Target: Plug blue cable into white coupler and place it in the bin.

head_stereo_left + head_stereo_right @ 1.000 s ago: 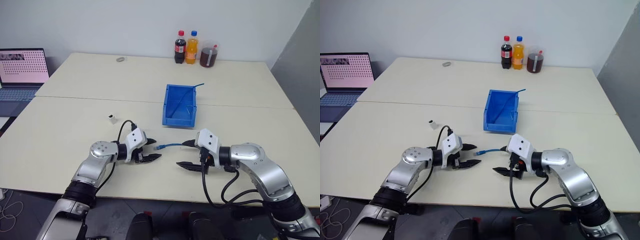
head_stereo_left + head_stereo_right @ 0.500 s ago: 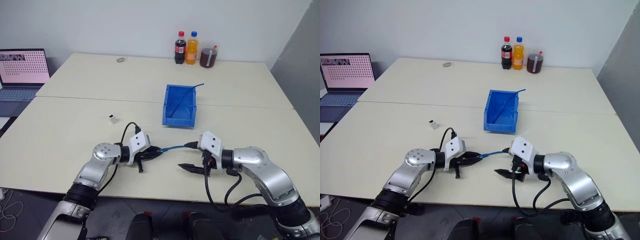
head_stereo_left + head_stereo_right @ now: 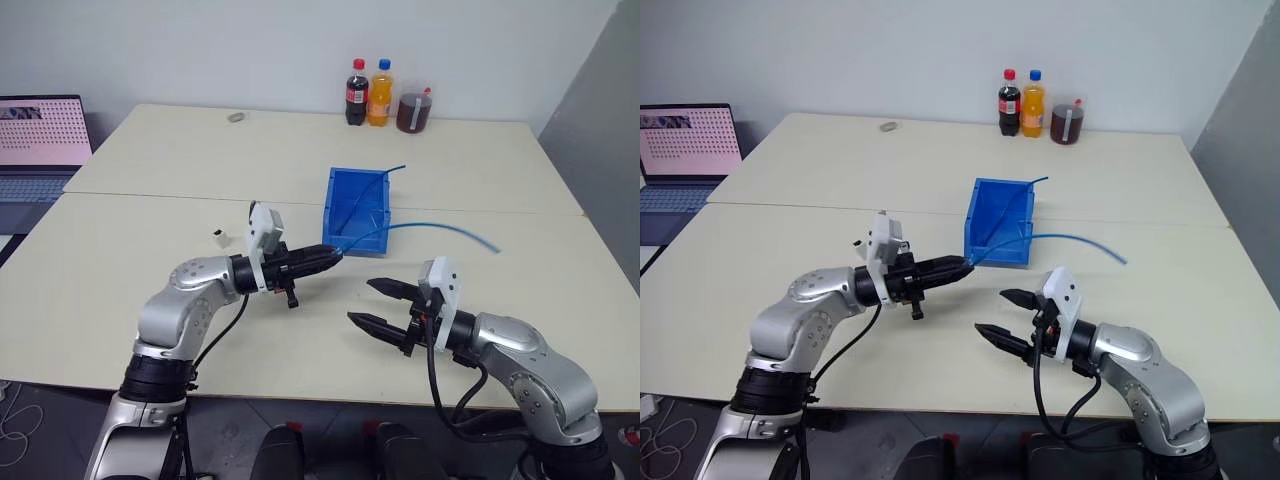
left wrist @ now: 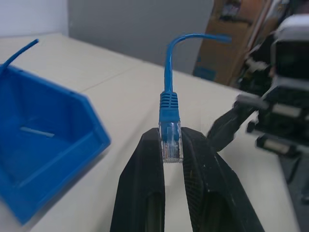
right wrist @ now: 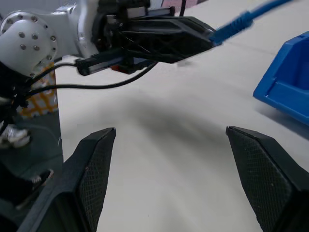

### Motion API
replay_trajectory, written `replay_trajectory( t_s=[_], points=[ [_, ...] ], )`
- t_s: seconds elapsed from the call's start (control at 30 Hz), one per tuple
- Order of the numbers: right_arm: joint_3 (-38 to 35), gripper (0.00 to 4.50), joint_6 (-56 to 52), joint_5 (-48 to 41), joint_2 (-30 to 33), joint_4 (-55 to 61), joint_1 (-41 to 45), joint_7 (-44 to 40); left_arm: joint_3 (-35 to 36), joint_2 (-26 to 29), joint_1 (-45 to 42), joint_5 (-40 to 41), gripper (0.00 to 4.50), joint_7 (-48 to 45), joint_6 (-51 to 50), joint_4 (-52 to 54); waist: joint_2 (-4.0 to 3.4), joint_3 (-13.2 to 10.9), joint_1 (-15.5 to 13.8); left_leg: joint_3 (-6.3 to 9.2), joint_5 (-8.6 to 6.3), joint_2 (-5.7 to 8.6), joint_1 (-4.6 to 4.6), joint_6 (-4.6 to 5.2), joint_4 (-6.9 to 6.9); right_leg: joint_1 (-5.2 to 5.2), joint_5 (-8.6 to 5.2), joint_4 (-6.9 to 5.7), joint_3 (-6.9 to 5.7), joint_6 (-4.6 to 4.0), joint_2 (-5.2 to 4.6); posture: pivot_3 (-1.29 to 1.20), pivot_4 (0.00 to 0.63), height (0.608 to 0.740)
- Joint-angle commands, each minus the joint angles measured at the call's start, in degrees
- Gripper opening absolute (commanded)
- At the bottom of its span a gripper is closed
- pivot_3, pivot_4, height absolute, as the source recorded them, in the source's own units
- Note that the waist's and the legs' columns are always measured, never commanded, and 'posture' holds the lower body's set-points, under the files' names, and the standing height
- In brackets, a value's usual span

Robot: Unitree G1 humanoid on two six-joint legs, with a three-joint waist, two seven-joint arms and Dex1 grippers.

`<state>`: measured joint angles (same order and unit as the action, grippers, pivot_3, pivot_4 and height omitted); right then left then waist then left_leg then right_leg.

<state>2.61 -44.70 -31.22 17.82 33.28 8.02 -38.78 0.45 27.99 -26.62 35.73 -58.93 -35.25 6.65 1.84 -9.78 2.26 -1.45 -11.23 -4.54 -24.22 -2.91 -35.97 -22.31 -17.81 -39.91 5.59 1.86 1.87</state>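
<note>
worktop (image 3: 150,290): we see two pale cream tables butted together | bin (image 3: 358,212): just beyond the left arm's jaws | white coupler (image 3: 220,238): left of those jaws, near | two drinks bottles (image 3: 380,96), jug of dark liquid and small grey ring (image 3: 236,117): far edge, well beyond both jaws | laptop (image 3: 40,145): far left
</note>
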Motion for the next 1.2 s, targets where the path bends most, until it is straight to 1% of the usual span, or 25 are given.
replay_trajectory(
  t_s=[0.03, 0.17, 0.27, 0.57, 0.63, 0.67, 0.73, 0.83, 0.9, 1.0, 1.03, 1.07, 1.13, 1.2],
  points=[
    [-4.0, 3.88, -1.2, -6.1, -2.1, -1.6, 2.7, 2.0, 1.2, 1.6, -0.1, 4.5, 0.23, -0.8, -4.9, 3.2, 0.0, 0.0, 0.3, 0.02, 0.0, -0.01, 0.0, 0.0, 0.0, 0.0, 0.0, 0.0, -0.01, 0.0, 0.01, 0.0, 0.15, 0.74],
    [-6.5, 3.88, -2.7, -11.5, -3.8, -3.5, 6.1, 3.5, 2.0, 1.8, -0.2, 6.6, 0.23, -0.2, -7.0, 3.2, -0.01, 0.0, 0.8, 0.04, 0.0, 0.0, 0.0, 0.0, 0.01, 0.0, 0.0, 0.0, -0.02, -0.01, 0.01, 0.0, 0.15, 0.74],
    [-6.7, 3.88, -3.4, -13.9, -3.9, -4.3, 7.6, 4.1, 2.0, 1.8, -0.3, 7.5, 0.23, 0.2, -7.8, 3.5, -0.01, 0.0, 0.9, 0.04, 0.0, 0.0, -0.01, 0.0, 0.02, 0.0, 0.0, 0.02, -0.02, -0.01, 0.01, 0.0, 0.15, 0.74],
    [-4.2, 3.88, -2.4, -14.4, -4.7, -9.4, 11.5, 3.5, 1.8, 1.8, 0.3, 8.5, 0.23, 1.0, -8.6, 4.7, -0.01, 0.0, 1.0, 0.02, 0.0, 0.0, -0.02, 0.0, 0.05, -0.01, -0.01, 0.06, -0.01, -0.01, 0.01, 0.0, 0.15, 0.74],
    [-3.6, 3.52, -2.1, -14.3, -5.0, -10.2, 12.0, 3.2, 1.8, 1.9, 0.3, 8.5, 0.23, 0.9, -8.7, 4.8, -0.02, 0.0, 1.0, 0.02, 0.0, 0.0, -0.03, 0.0, 0.05, -0.03, -0.01, 0.06, 0.0, -0.01, 0.01, 0.0, 0.15, 0.74],
    [-3.4, 3.45, -2.0, -14.4, -5.0, -10.5, 12.3, 3.0, 1.8, 1.9, 0.3, 8.5, 0.23, 0.8, -8.8, 4.9, -0.02, 0.0, 1.0, 0.02, 0.0, 0.0, -0.03, 0.0, 0.06, -0.03, -0.01, 0.06, -0.01, -0.01, 0.01, 0.0, 0.15, 0.74],
    [-3.0, 2.91, -1.9, -14.7, -5.0, -10.8, 12.5, 2.5, 1.8, 2.1, 0.3, 8.7, 0.23, 0.7, -8.9, 5.0, -0.02, 0.0, 1.0, 0.02, 0.0, 0.0, -0.04, 0.0, 0.06, -0.04, -0.01, 0.07, -0.01, -0.02, 0.01, 0.0, 0.15, 0.74],
    [-2.8, 2.25, -2.1, -15.2, -4.9, -11.0, 12.7, 1.9, 1.8, 2.3, 0.3, 8.9, 0.23, 0.4, -9.4, 5.3, -0.02, 0.0, 1.0, 0.01, 0.0, 0.0, -0.07, 0.0, 0.06, -0.04, -0.01, 0.11, 0.0, -0.01, 0.01, 0.0, 0.15, 0.74],
    [-2.7, 1.9, -2.3, -15.5, -4.9, -11.0, 12.9, 1.5, 1.7, 2.5, 0.4, 9.0, 0.23, 0.3, -9.7, 5.3, -0.02, 0.0, 1.0, 0.02, 0.0, 0.0, -0.07, 0.0, 0.07, -0.04, -0.01, 0.11, -0.01, -0.01, 0.01, 0.0, 0.15, 0.74],
    [-2.7, 1.12, -2.8, -16.7, -4.9, -10.8, 13.1, 1.2, 1.7, 3.0, 0.5, 9.1, 0.23, -0.3, -10.1, 5.1, -0.02, 0.0, 1.0, 0.02, 0.0, 0.0, -0.08, 0.0, 0.09, -0.05, -0.01, 0.12, -0.01, -0.02, 0.01, 0.0, 0.15, 0.74],
    [-2.7, 0.97, -3.1, -17.2, -4.8, -10.8, 13.1, 1.2, 1.6, 3.1, 0.5, 9.2, 0.23, -0.5, -10.1, 4.9, -0.02, 0.0, 1.0, 0.02, 0.0, 0.0, -0.08, 0.0, 0.09, -0.05, -0.01, 0.13, -0.01, -0.01, 0.01, 0.0, 0.15, 0.74],
    [-2.6, 0.68, -3.3, -17.6, -4.8, -10.7, 13.1, 1.1, 1.6, 3.3, 0.5, 9.3, 0.23, -0.6, -10.1, 4.8, -0.02, 0.0, 1.0, 0.02, 0.0, 0.0, -0.08, 0.0, 0.09, -0.05, -0.01, 0.13, -0.01, -0.02, 0.01, 0.0, 0.15, 0.74],
    [-2.4, 0.23, -3.9, -18.4, -4.6, -10.6, 13.1, 0.8, 1.6, 3.5, 0.4, 9.4, 0.23, -0.9, -10.1, 4.2, -0.02, 0.0, 1.0, 0.02, 0.0, 0.0, -0.08, 0.0, 0.1, -0.05, -0.01, 0.13, -0.02, -0.02, 0.01, 0.0, 0.15, 0.74],
    [-2.0, 0.19, -4.3, -19.0, -4.2, -10.4, 13.1, 0.5, 1.6, 3.6, 0.3, 9.4, 0.23, -1.2, -10.0, 3.7, -0.02, 0.0, 1.0, 0.02, 0.0, 0.0, -0.09, 0.0, 0.1, -0.05, -0.01, 0.14, -0.01, -0.02, 0.01, 0.0, 0.15, 0.74]
  ],
)
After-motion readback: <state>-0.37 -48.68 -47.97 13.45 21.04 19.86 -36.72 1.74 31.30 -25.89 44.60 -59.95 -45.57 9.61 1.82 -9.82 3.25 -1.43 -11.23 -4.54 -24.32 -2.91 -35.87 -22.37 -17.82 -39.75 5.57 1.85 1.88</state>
